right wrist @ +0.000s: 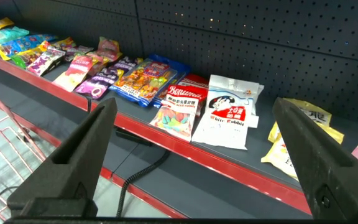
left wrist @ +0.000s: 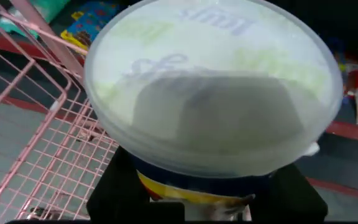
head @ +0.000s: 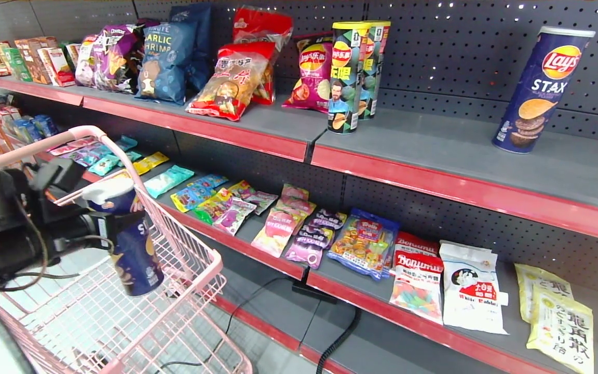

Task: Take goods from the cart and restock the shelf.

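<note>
My left gripper (head: 103, 226) is shut on a tall dark blue chip can (head: 134, 244) with a white lid, held upright over the pink cart (head: 201, 270). In the left wrist view the can's lid (left wrist: 210, 87) sits close in front, with my black fingers (left wrist: 114, 193) against the can's sides below it. A matching blue can (head: 540, 91) stands on the upper shelf (head: 434, 150) at the right. My right gripper (right wrist: 194, 109) is open with nothing between its fingers, facing the lower shelf's candy bags.
Two green-black chip cans (head: 353, 72) and several snack bags (head: 231, 78) stand on the upper shelf. The lower shelf (head: 278, 262) holds rows of candy packs, including a white bag (right wrist: 229, 112). A black cable (head: 338, 337) lies on the bottom shelf.
</note>
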You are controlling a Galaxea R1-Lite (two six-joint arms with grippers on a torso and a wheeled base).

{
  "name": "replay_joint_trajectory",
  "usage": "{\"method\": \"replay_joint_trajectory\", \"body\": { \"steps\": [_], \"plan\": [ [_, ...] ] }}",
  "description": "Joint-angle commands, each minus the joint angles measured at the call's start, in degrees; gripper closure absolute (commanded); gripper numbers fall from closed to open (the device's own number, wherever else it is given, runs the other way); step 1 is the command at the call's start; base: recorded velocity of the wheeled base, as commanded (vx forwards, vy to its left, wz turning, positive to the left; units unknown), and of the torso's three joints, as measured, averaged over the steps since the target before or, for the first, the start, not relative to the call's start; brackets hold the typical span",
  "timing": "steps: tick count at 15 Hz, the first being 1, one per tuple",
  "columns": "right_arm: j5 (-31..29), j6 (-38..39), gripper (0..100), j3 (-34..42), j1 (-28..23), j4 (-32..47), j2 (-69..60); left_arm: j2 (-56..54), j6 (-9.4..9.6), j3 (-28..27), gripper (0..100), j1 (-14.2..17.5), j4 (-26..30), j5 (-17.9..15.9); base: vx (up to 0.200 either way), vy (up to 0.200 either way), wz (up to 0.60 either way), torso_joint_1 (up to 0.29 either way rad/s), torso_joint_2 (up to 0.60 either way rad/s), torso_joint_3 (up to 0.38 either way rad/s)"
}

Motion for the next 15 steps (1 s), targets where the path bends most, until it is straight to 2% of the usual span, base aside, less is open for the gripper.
{"method": "replay_joint_trajectory", "body": {
  "steps": [1,2,5,9,15],
  "plan": [
    [0.02,0.01,0,0.01,-0.01,-0.01,0.02,-30.69,-0.29,-5.21,100,2.17,22.87,-1.13,0.000,0.000,0.00,0.000,0.00,0.000],
    [0.02,0.01,0,0.01,-0.01,-0.01,0.02,-36.14,-0.29,-5.04,100,2.26,27.53,-0.95,0.000,0.000,0.00,0.000,0.00,0.000],
    [0.02,0.10,0,0.01,-0.01,-0.01,0.02,-45.54,-0.29,-4.77,100,2.26,35.35,-0.42,0.000,0.000,0.00,0.028,-0.08,-0.050],
    [0.02,0.10,0,0.01,-0.01,-0.01,0.02,-51.08,0.24,-3.81,100,2.26,38.42,0.28,0.000,0.000,0.00,0.161,-0.46,-0.288],
    [0.02,0.10,0,0.01,0.08,-0.01,0.02,-53.10,0.06,-3.89,100,2.17,38.34,3.00,0.000,0.000,0.00,0.233,-0.58,-0.347]
  ]
}}
